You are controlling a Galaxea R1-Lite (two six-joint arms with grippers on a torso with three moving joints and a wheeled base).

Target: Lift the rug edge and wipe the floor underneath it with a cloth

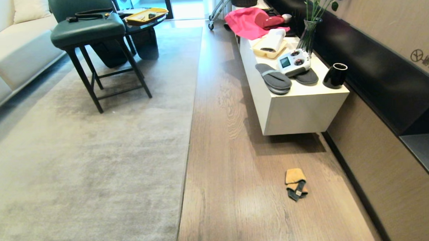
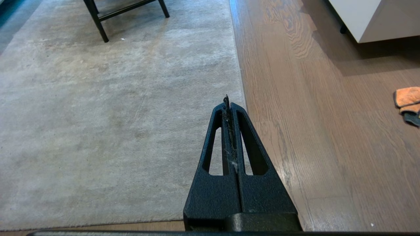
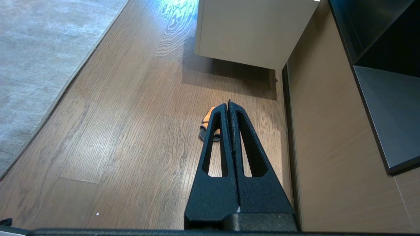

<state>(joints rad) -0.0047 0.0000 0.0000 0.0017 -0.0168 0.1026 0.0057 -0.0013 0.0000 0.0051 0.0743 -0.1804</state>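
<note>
A large pale grey rug lies flat on the left; its straight rug edge (image 1: 190, 135) runs up the middle of the head view and also shows as the rug edge (image 2: 239, 65) in the left wrist view. Brown wood-plank floor (image 1: 237, 169) lies right of it. The small orange cloth (image 1: 296, 183) with a dark grey edge lies crumpled on the floor, apart from the rug. My left gripper (image 2: 227, 100) hangs shut and empty above the rug's border. My right gripper (image 3: 228, 104) hangs shut and empty above the floor, the cloth (image 3: 207, 123) partly hidden behind it. Neither arm shows in the head view.
A white low cabinet (image 1: 296, 107) with slippers, a controller, a black cup and a vase stands right of the floor strip, against the wall. A dark-legged green stool (image 1: 90, 35) stands on the rug, a sofa (image 1: 12, 45) behind it at far left. Pink fabric (image 1: 250, 23) lies at the back.
</note>
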